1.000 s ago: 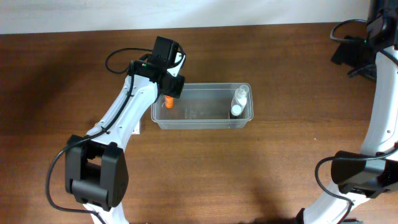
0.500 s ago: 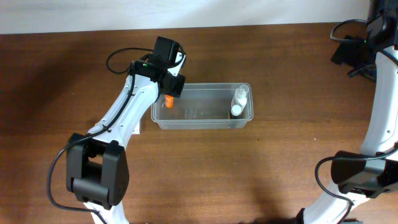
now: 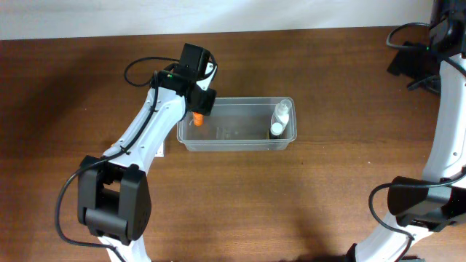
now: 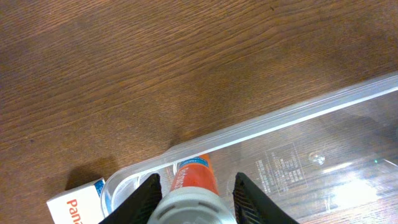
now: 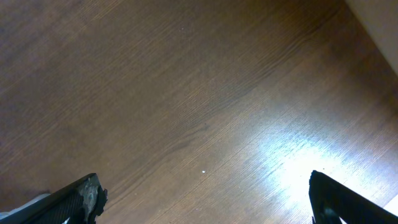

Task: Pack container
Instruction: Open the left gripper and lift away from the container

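The clear plastic container (image 3: 233, 145) lies at the table's middle; its rim also crosses the left wrist view (image 4: 298, 112). Two small white-capped bottles (image 3: 279, 118) lie in its right end. My left gripper (image 3: 199, 108) hangs over the container's left end, opening around an orange bottle with a white cap (image 3: 196, 120). In the left wrist view the fingers (image 4: 194, 186) flank the cap and the orange body (image 4: 198, 173) points down inside the container's corner. My right gripper (image 5: 205, 193) is wide open and empty above bare wood, far at the back right.
A small white box with orange lettering (image 4: 78, 205) lies on the table just outside the container's left corner, partly under my left arm in the overhead view (image 3: 159, 151). Dark cables lie at the table's back right (image 3: 408, 65).
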`<action>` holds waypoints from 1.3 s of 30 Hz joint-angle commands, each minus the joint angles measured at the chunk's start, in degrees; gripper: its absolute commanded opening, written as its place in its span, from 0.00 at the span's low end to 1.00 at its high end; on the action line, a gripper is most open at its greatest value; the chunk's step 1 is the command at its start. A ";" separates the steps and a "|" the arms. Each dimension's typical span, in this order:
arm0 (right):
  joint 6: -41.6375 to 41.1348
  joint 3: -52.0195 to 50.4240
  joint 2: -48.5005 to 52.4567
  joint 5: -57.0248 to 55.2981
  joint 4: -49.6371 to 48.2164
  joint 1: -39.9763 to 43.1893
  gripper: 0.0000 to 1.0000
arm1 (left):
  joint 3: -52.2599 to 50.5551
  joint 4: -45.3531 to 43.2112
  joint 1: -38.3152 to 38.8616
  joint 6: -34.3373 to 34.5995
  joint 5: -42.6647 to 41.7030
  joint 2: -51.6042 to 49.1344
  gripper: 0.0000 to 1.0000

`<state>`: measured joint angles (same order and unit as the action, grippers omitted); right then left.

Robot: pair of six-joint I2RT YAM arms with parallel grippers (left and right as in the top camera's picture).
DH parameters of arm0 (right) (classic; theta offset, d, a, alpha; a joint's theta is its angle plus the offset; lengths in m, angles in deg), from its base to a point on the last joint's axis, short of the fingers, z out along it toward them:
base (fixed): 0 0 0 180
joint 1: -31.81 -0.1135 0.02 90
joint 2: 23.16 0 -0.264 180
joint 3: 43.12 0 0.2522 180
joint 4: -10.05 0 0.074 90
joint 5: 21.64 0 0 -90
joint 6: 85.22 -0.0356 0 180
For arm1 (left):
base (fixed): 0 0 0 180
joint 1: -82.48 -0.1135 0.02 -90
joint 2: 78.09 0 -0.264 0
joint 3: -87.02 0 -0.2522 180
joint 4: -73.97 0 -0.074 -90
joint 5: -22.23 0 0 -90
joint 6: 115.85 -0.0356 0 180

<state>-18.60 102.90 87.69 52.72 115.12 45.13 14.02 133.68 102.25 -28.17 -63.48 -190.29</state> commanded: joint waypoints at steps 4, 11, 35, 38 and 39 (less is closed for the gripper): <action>0.00 0.28 -0.44 -0.92 -0.04 0.26 0.98 | -0.42 0.61 -0.07 0.17 2.14 -1.09 0.43; 0.00 0.28 -0.44 -0.92 -0.02 0.26 0.98 | -0.35 0.52 -0.07 0.17 2.67 -1.03 0.53; 0.00 0.28 -0.44 -0.92 -0.02 0.26 0.98 | 25.11 26.97 -9.40 7.74 4.50 -0.22 0.99; 0.00 0.28 -0.44 -0.92 -0.02 0.26 0.98 | 25.09 32.33 -15.02 12.37 4.33 0.48 0.99; 0.00 0.28 -0.44 -0.92 -0.02 0.26 0.98 | 25.09 33.62 -16.79 13.35 4.33 0.50 0.99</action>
<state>-18.58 102.90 87.69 52.72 115.14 45.13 38.56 165.14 90.18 -20.81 -59.76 -191.01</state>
